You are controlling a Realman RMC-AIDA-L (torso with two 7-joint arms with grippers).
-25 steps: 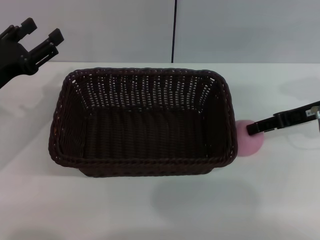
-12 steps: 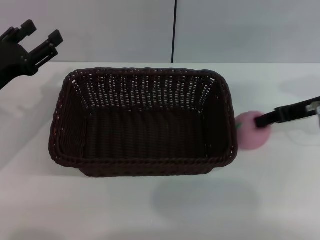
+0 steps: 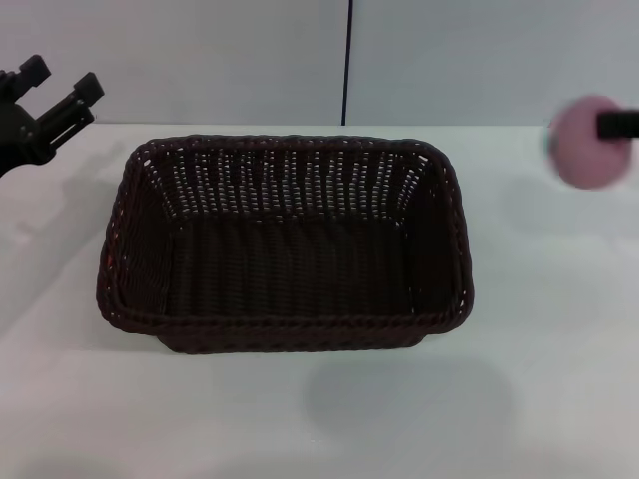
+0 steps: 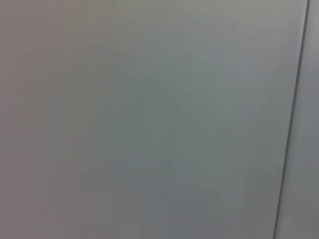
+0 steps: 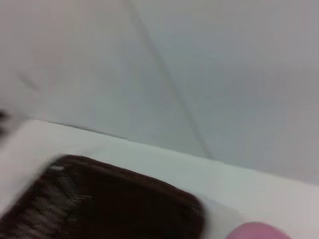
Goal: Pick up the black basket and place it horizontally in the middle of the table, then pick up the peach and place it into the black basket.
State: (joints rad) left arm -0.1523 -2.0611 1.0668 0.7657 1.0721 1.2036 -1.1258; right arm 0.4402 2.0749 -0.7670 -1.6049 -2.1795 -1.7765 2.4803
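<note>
The right gripper [image 3: 611,127] pinches the peach [image 3: 589,143] in the air, with the black basket [image 3: 285,244] below and well off to its left, so a loose pinch risks dropping it onto the table [image 3: 539,379]; the left gripper [image 3: 62,92], spread, idles far left

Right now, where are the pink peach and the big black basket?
the peach [image 3: 589,143], head view, on the middle of its round pink side.
the black basket [image 3: 290,267], head view, on its woven floor inside.

black basket [image 3: 285,244]: 1 | peach [image 3: 589,142]: 1 | table [image 3: 519,399]: 1 | grippers: 2 — left gripper [image 3: 55,100], right gripper [image 3: 621,125]
</note>
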